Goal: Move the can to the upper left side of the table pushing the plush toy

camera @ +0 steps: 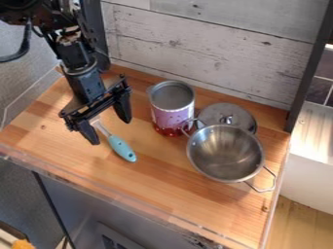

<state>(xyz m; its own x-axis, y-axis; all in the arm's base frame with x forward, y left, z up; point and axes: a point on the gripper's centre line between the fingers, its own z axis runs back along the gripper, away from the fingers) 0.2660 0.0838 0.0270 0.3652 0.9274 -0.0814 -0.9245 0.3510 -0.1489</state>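
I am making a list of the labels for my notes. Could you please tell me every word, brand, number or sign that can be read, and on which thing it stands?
No text can be read here.
Can: small pale marks on its purple and red side, too small to tell whether they are print.
Metal pot, lid, utensil's teal handle: no readable text.

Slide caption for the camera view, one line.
Open gripper above a teal-handled utensil; can, steel pot and lid on wooden table.

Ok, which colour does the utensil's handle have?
The handle is light blue, seen in the camera view.
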